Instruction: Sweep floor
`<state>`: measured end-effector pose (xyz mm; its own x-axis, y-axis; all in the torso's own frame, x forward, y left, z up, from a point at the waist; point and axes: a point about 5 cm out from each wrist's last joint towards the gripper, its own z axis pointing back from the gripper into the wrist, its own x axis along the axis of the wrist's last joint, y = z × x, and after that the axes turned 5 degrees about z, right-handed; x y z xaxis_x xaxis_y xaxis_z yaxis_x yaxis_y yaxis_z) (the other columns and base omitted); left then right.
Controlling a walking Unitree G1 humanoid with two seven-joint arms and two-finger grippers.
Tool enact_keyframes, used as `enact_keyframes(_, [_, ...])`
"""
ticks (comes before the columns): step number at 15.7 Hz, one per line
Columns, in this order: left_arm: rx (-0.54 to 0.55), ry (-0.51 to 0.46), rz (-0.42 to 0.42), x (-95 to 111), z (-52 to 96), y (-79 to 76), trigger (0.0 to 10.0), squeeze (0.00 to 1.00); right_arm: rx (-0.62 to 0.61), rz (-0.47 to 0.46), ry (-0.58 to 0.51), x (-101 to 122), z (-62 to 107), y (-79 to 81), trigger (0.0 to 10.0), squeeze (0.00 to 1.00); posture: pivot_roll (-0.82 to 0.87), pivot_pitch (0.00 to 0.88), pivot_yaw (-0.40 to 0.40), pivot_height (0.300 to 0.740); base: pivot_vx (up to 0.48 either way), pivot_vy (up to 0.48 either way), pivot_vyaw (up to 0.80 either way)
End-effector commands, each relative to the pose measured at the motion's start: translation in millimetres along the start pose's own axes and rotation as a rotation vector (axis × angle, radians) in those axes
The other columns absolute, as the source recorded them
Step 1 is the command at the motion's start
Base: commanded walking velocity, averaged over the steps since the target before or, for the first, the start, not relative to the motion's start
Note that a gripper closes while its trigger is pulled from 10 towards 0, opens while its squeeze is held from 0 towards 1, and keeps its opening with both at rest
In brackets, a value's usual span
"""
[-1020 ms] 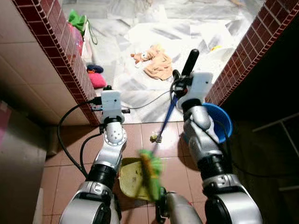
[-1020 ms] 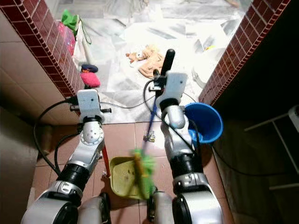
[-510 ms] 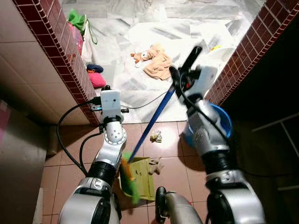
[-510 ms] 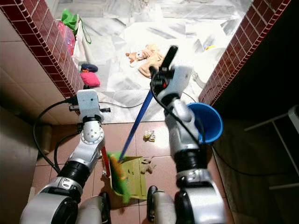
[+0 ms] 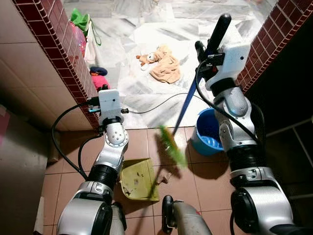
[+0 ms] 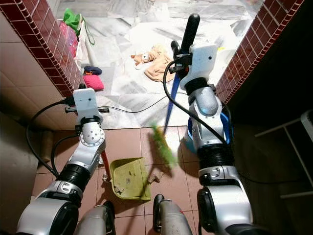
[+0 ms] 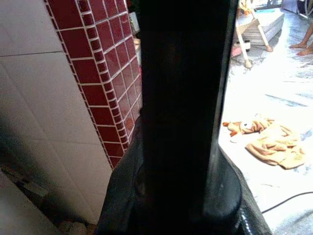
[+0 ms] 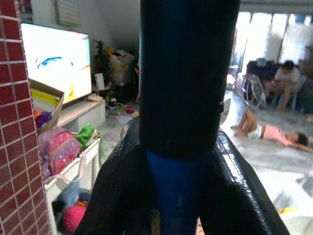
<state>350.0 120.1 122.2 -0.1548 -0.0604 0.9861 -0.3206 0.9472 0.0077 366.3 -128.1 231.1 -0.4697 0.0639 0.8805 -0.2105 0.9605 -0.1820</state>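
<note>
Down by the robot's feet, a yellow-green plastic dustpan point(image 5: 138, 178) lies on brown tiles with crumbs point(image 5: 167, 175) beside it. Above, the right gripper point(image 5: 203, 51) clamps a blue-handled broom point(image 5: 185, 106), its green bristles point(image 5: 171, 145) lifted. Drop them behind the crumbs and draw slowly toward the pan; whether the left gripper point(image 5: 108, 104) grips the pan's handle, I cannot tell.

a home: tiled floor point(image 5: 146, 142), television point(image 8: 56, 61), stuffed toy point(image 5: 146, 59).
</note>
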Motion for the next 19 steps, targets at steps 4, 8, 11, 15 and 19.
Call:
enact_keyframes(4, [0.014,0.022,-0.102,-13,1.9,12.4,10.0,0.00,0.015,0.069,0.051,-22,15.3,8.2,10.0,0.00,-0.11,0.208,-0.034,0.740,0.000,0.000,0.00])
enact_keyframes(8, [0.002,0.042,-0.089,-14,3.6,9.9,10.0,0.00,0.023,0.027,0.161,-46,30.2,22.9,10.0,0.00,-0.11,0.208,-0.031,0.740,0.000,0.000,0.00])
enact_keyframes(11, [-0.005,0.057,-0.072,-15,4.3,6.5,10.0,0.00,-0.014,-0.132,0.224,-56,34.6,36.0,10.0,0.00,-0.11,0.207,-0.031,0.740,0.000,0.000,0.00])
enact_keyframes(15, [-0.023,0.084,-0.039,-17,6.9,0.5,10.0,0.00,-0.124,-0.384,0.290,-57,28.3,46.7,10.0,0.00,-0.11,0.205,-0.034,0.740,0.000,0.000,0.00])
enact_keyframes(19, [-0.025,0.095,-0.034,-19,7.6,-0.1,10.0,0.00,-0.148,-0.437,0.202,-31,7.6,34.8,10.0,0.00,-0.11,0.201,-0.034,0.740,0.000,0.000,0.00])
